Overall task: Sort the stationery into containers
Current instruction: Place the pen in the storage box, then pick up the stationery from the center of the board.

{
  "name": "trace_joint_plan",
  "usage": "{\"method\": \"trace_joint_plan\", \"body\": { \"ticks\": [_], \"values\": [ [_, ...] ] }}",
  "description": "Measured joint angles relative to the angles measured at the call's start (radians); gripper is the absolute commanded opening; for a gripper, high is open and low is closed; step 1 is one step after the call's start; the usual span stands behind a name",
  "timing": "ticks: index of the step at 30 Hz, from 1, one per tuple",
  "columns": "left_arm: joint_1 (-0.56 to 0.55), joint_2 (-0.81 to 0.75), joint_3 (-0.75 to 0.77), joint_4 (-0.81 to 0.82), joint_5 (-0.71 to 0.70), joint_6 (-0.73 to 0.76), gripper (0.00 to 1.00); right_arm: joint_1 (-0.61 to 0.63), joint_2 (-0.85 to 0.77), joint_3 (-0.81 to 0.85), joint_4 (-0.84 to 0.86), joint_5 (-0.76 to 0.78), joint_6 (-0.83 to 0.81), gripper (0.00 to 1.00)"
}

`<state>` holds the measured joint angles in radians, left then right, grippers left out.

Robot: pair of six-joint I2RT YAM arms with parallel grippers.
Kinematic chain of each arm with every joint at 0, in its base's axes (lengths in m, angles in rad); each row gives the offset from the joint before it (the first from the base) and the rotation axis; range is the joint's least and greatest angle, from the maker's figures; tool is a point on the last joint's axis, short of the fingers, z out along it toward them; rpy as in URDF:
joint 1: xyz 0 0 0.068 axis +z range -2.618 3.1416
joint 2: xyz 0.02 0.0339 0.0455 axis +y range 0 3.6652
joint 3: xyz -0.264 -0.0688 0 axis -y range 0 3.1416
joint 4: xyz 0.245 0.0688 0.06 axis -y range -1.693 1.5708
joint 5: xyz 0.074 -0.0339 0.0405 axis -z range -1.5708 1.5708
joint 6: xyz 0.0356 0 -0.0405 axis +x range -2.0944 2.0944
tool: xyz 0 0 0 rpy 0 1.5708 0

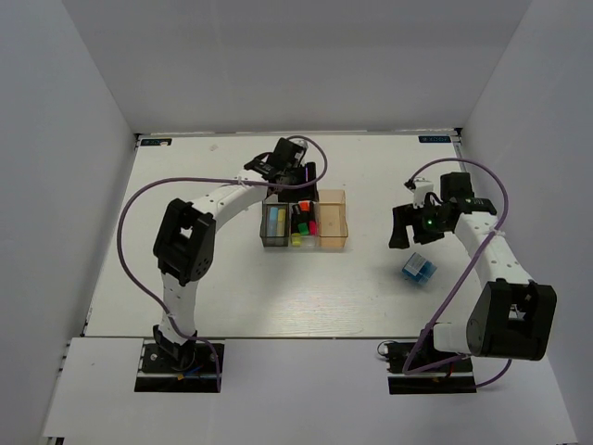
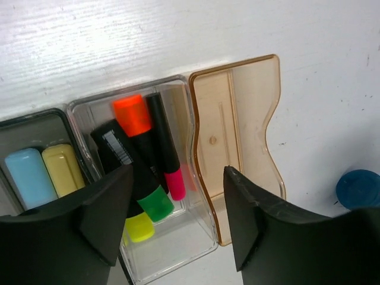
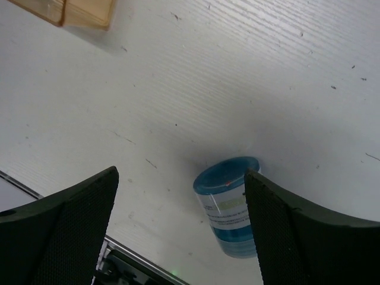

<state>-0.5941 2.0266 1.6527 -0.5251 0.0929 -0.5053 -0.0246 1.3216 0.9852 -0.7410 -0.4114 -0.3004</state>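
Three containers stand in a row: a dark grey bin (image 1: 275, 225), a clear bin (image 1: 302, 225) and an orange-tan bin (image 1: 332, 222). In the left wrist view the dark bin (image 2: 35, 127) holds a pale blue block (image 2: 28, 177) and a yellow block (image 2: 61, 168). The clear bin (image 2: 178, 237) holds highlighters with orange (image 2: 133, 116), pink (image 2: 174, 183), green (image 2: 155, 203) and yellow (image 2: 139, 227) ends. The orange bin (image 2: 237, 119) has nothing in it. My left gripper (image 2: 178, 178) hangs open over the clear bin, holding nothing. A blue-white chunky item (image 3: 228, 211) lies on the table below my open right gripper (image 3: 181, 175).
The white table (image 1: 232, 297) is walled at the back and both sides. The blue-white item (image 1: 418, 270) lies well right of the bins, near the right arm (image 1: 491, 250). A corner of the orange bin (image 3: 71, 9) shows in the right wrist view. Purple cables loop off both arms.
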Motion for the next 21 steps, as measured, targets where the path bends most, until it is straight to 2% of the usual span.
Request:
{"method": "trace_joint_plan", "body": {
  "ticks": [3,6,9,10,12,16,21],
  "values": [
    [0.000,-0.009,0.015,-0.006,0.000,0.014,0.74,0.001,-0.006,0.000,-0.048,0.032,-0.068,0.86],
    [-0.002,-0.067,-0.019,-0.014,0.000,0.035,0.68,0.001,-0.021,0.000,-0.098,0.058,-0.137,0.88],
    [-0.004,-0.233,-0.168,-0.018,-0.007,0.061,0.60,0.002,-0.059,-0.007,-0.124,0.098,-0.248,0.89],
    [-0.006,-0.303,-0.229,-0.019,-0.009,0.071,0.60,0.002,-0.080,-0.018,-0.119,0.114,-0.286,0.89],
    [-0.006,-0.481,-0.358,-0.036,-0.024,0.095,0.64,0.002,-0.143,-0.068,-0.102,0.141,-0.370,0.89],
    [-0.008,-0.770,-0.525,-0.075,-0.066,0.135,0.93,0.002,-0.189,-0.119,-0.124,0.167,-0.474,0.91],
    [0.006,-1.016,-0.729,-0.137,-0.127,0.158,0.95,0.003,-0.100,-0.126,-0.087,0.193,-0.509,0.91]
  ]
}}
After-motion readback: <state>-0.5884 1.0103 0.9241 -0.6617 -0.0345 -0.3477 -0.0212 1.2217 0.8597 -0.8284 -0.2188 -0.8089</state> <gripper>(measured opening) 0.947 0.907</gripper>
